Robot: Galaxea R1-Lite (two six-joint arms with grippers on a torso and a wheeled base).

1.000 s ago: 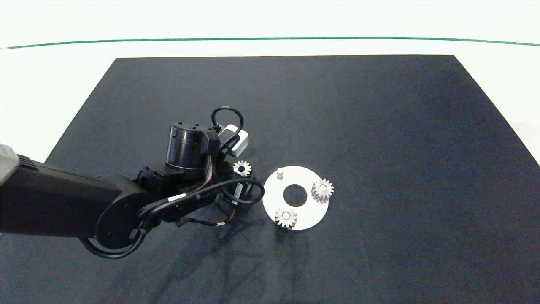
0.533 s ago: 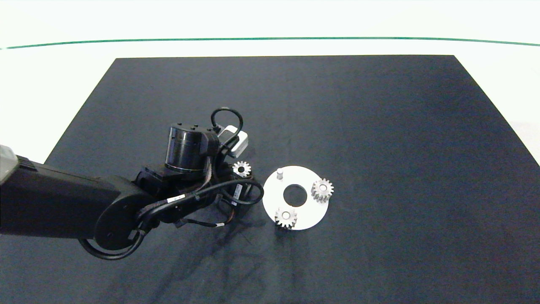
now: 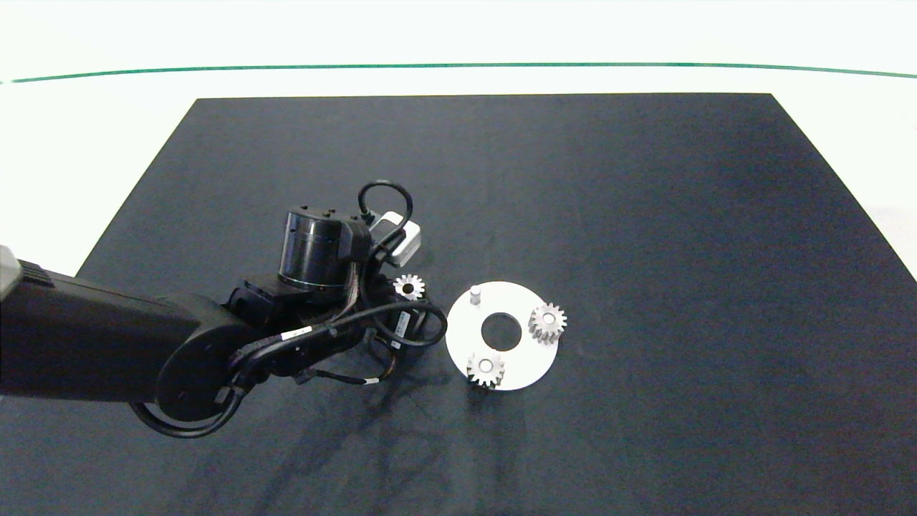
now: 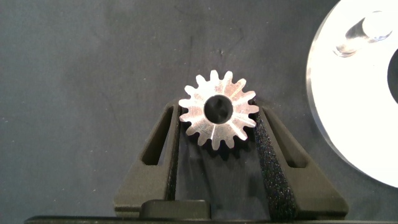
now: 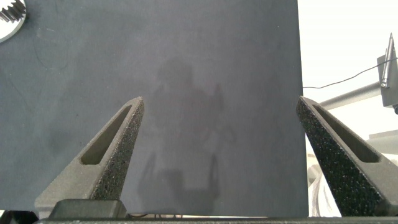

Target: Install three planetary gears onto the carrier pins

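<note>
Two planetary gears point(image 3: 547, 322) point(image 3: 486, 368) sit on carrier pins of the white disc point(image 3: 534, 358). The pin nearest my left arm point(image 3: 474, 294) stands bare; the left wrist view shows it too point(image 4: 373, 25). A third gear point(image 3: 408, 287) lies flat just left of the disc. My left gripper point(image 4: 218, 115) is shut on this gear point(image 4: 218, 117), its dark pads pressing the teeth on both sides. In the head view the wrist hides the fingers. My right gripper point(image 5: 221, 106) is open over bare mat, outside the head view.
A black mat point(image 3: 645, 215) covers the white table, with a green line point(image 3: 458, 66) along the far side. The left arm's cables point(image 3: 401, 333) loop close to the disc's left rim. The right wrist view shows the mat's edge point(image 5: 300, 93) and a gear's teeth point(image 5: 12, 11).
The left arm has shifted slightly to the left, and the gear between its fingers moved a few pixels with it. The disc and its two gears have not moved.
</note>
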